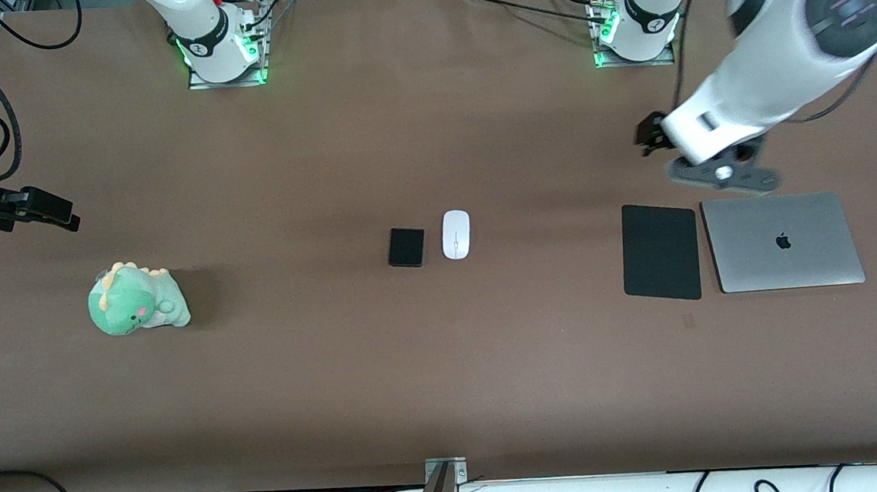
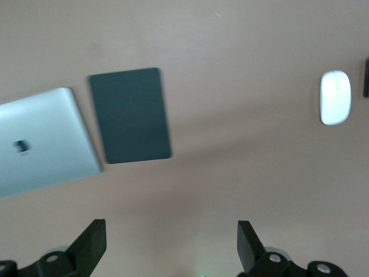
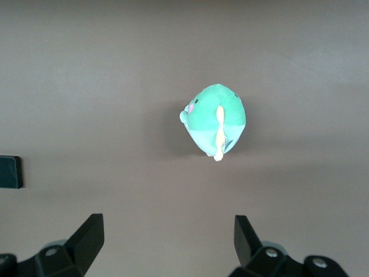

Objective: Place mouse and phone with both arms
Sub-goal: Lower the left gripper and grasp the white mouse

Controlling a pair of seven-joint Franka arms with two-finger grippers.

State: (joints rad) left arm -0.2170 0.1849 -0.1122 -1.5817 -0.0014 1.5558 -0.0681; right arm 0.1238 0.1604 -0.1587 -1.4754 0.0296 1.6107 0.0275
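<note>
Jaws on both grippers spread wide, empty. Left gripper [image 2: 172,245] hangs over bare table by the mouse pad [image 1: 660,251]; right gripper [image 3: 167,242] near the plush [image 1: 136,299]. Mouse [image 1: 455,234] & phone [image 1: 406,247] sit side by side mid-table. Come down centred, square to each.

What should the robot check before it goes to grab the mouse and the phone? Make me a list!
1. Left claw open and empty: ok.
2. Right claw open and empty: ok.
3. Mouse lying free on the table, nothing on it: ok.
4. Phone beside the mouse, apart from it: ok.
5. Mouse pad bare, beside the laptop: ok.
6. Claws over their targets: not ok, both hang near the table's ends.
</note>
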